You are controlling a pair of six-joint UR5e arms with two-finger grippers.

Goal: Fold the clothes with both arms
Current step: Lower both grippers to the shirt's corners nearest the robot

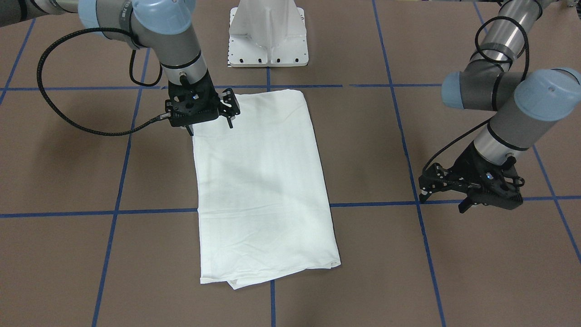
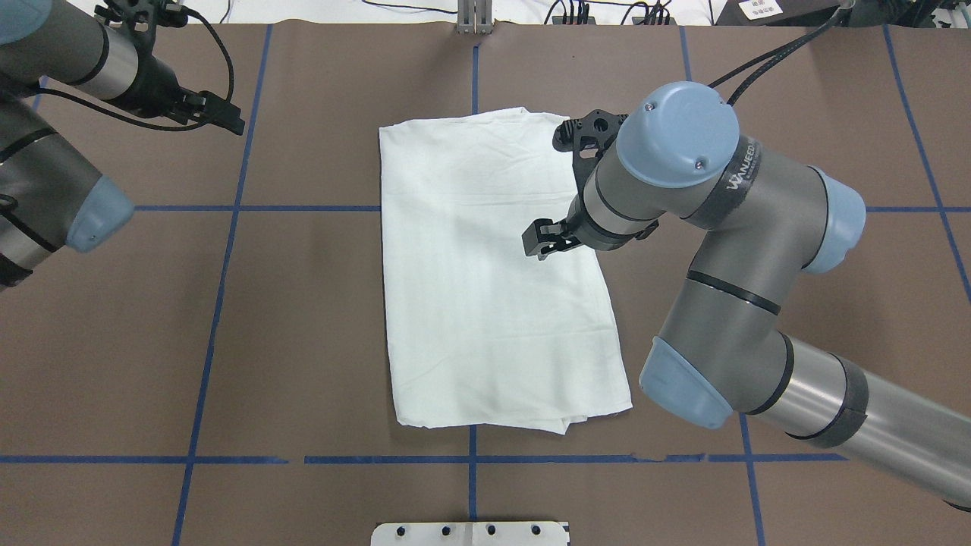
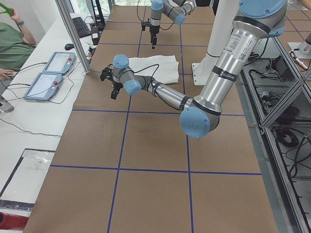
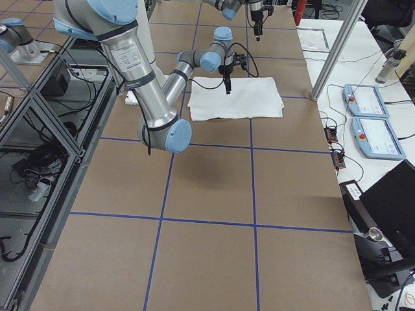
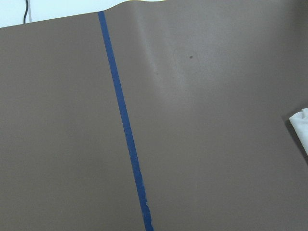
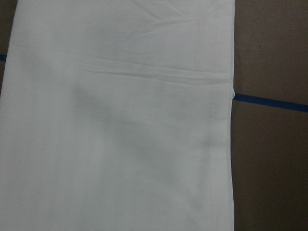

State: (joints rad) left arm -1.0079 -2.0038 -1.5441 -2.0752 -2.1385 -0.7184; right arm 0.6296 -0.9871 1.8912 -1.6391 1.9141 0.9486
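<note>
One shirt (image 2: 485, 288) is laid flat, both sets of jaws are spread wide

The shirt is found in the middle of the brown table (image 2: 303, 318), folded into a long white rectangle. In the overhead view its long sides run from 12 o'clock to 6 o'clock. Only plain cloth with soft creases is seen on top. Some blue tape lines (image 2: 227, 208) are partly covered by it.

The right gripper (image 1: 210, 128) is held over the 3 o'clock long edge of the shirt and is pointed downward. Its jaws are spread wide and nothing is held between them. No fingertip touches the cloth.

The left gripper (image 1: 442, 203) is held above bare table, between 9 and 10 o'clock from the shirt and well apart from it. Its jaws are also spread wide and are empty.

A white pedestal (image 1: 268, 41) is placed at 6 o'clock from the shirt, near its short edge but not touching it.
</note>
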